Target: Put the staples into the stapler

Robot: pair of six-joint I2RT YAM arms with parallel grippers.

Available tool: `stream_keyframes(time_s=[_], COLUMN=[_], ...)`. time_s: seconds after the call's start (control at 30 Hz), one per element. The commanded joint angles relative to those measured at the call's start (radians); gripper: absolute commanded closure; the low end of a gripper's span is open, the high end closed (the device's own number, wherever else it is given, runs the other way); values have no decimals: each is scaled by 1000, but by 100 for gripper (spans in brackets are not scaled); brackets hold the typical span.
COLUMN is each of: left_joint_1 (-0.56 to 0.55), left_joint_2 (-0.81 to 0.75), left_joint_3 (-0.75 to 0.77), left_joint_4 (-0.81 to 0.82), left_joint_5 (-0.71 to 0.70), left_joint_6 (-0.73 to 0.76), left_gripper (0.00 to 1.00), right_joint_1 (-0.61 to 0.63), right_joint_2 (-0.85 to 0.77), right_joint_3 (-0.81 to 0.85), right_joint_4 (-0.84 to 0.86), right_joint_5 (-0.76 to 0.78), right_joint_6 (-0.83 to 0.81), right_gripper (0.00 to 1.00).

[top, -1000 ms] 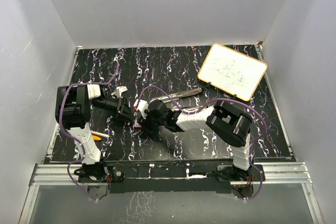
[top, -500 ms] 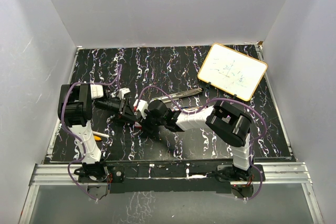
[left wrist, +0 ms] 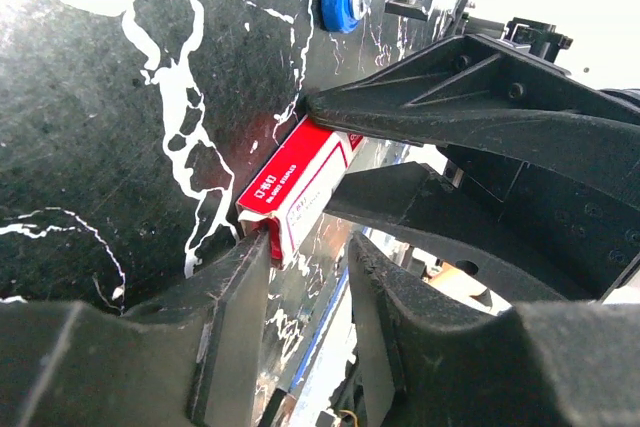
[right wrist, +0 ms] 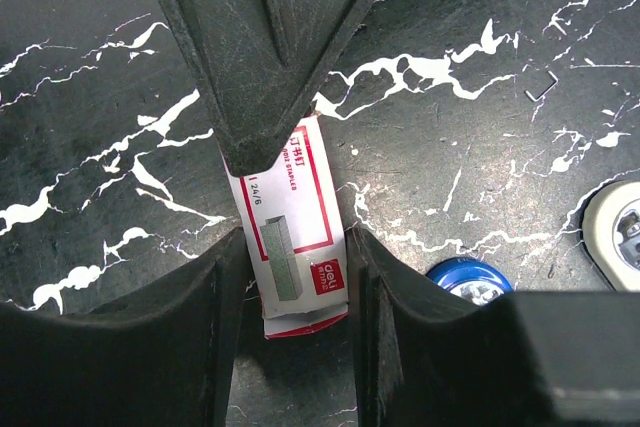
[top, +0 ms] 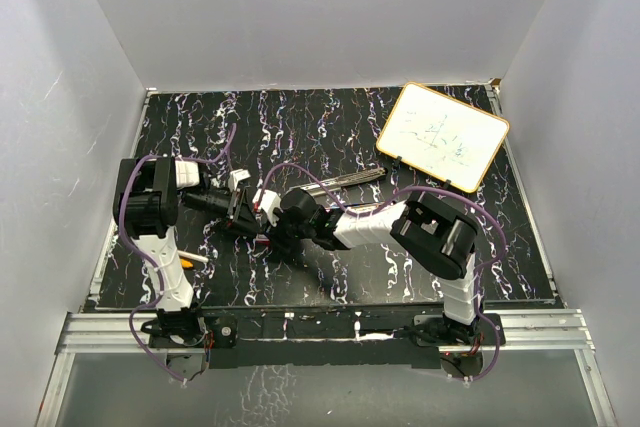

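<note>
The staple box [right wrist: 292, 247] lies flat on the table [right wrist: 480, 127], its long axis running between my two claws; my right claw [right wrist: 295, 237] straddles one end, hugging both sides, grip unclear; my left claw [left wrist: 308, 247], partly open, brackets the other end, holding nothing.

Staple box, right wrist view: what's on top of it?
A finger of the left gripper covers the far end of the staple box, hiding the label there; the near half shows.
</note>
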Motion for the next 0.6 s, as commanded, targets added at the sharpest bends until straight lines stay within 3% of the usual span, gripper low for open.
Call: stream_keyframes(time_s=[0.0, 0.27, 0.57], left_joint_1=[-35, -50, -98], left_joint_2=[30, 102, 81], left_joint_3=[10, 32, 18], left_joint_4=[-78, -135, -46], left_joint_5=[116, 208, 218], left_joint_6=[57, 135, 68], left_gripper=[64, 60, 54], right_joint_1=[2, -3, -12], right_joint_2=[65, 58, 62], right_joint_3=[19, 11, 18], right_joint_4=[-36, -29, -32], right_joint_5=[-8, -42, -110], right_joint_6=[-42, -101, -138], right_gripper=[60, 61, 60])
